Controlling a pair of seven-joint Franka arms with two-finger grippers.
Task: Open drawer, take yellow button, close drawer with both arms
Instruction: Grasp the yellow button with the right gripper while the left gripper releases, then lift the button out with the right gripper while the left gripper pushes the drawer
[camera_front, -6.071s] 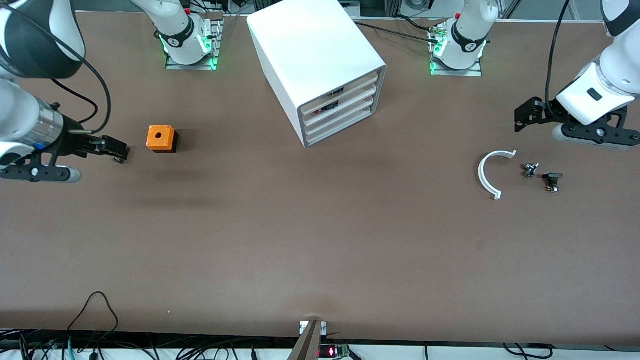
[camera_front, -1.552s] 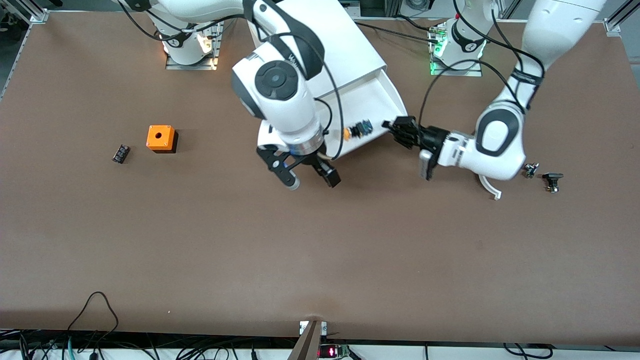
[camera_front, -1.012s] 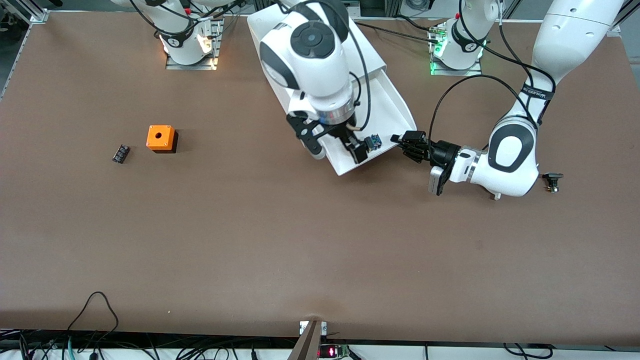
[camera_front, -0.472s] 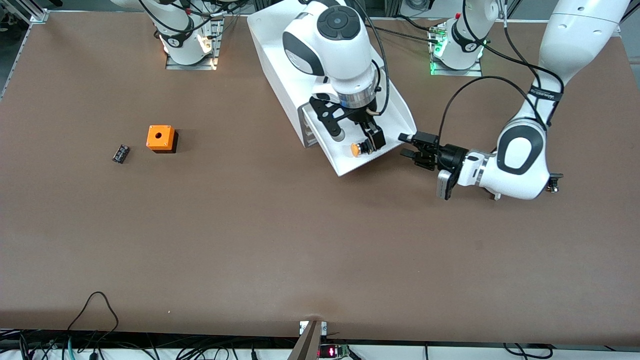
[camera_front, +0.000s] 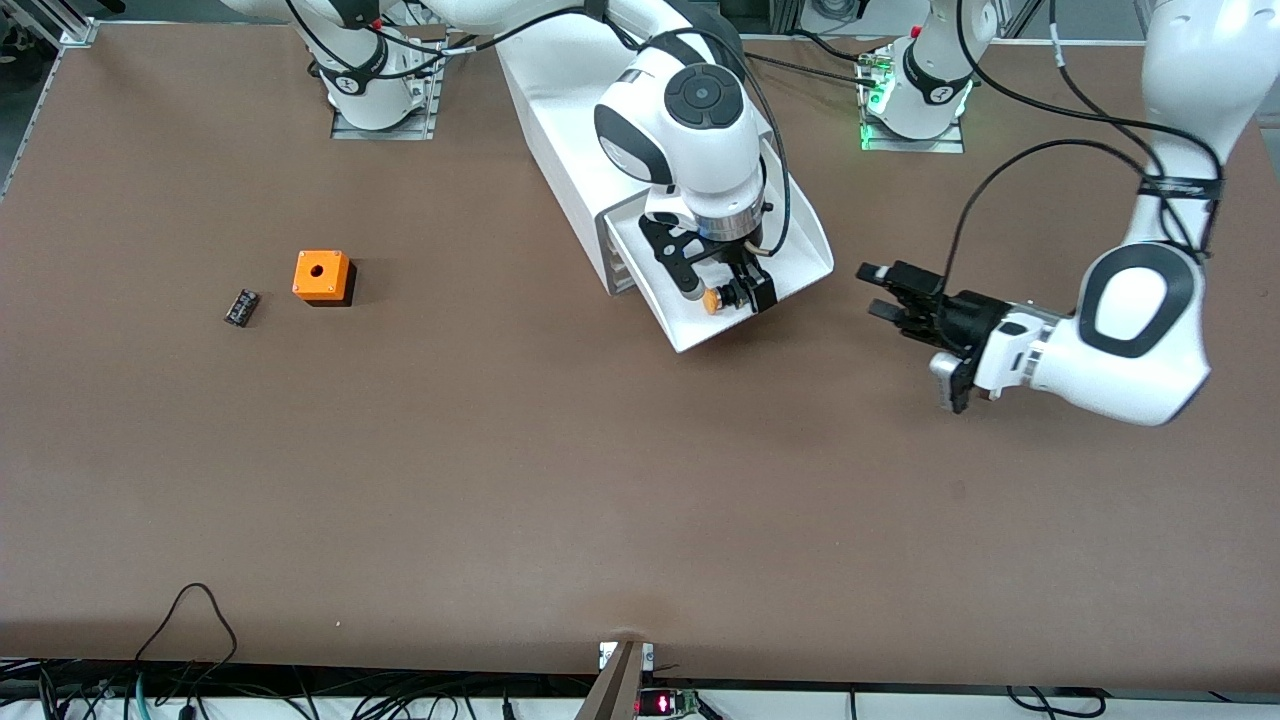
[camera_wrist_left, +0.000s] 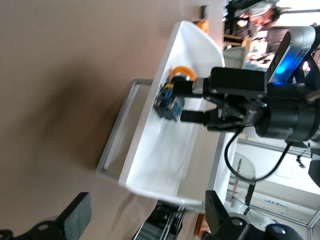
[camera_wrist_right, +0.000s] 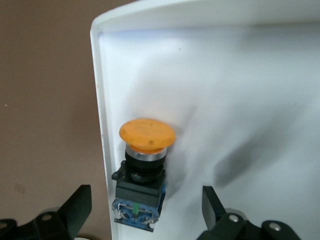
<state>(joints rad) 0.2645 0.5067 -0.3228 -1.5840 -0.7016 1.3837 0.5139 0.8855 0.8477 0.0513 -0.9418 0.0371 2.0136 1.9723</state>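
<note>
So you've got the drawer (camera_front: 800, 240) pulled out, right gripper (camera_front: 722, 290) down in it with fingers spread either side of the button (camera_front: 712, 299) (not gripping). Left gripper (camera_front: 880, 292) hangs open over bare table nearby.

This is a robotics lab. Two white robot arms (camera_front: 700, 130) are bolted on metal base plates (camera_front: 385, 125) at the edge of a wide brown table (camera_front: 500, 480). Loose black cables (camera_front: 190, 610) and aluminium frame bars (camera_front: 60, 20) run around it.
</note>
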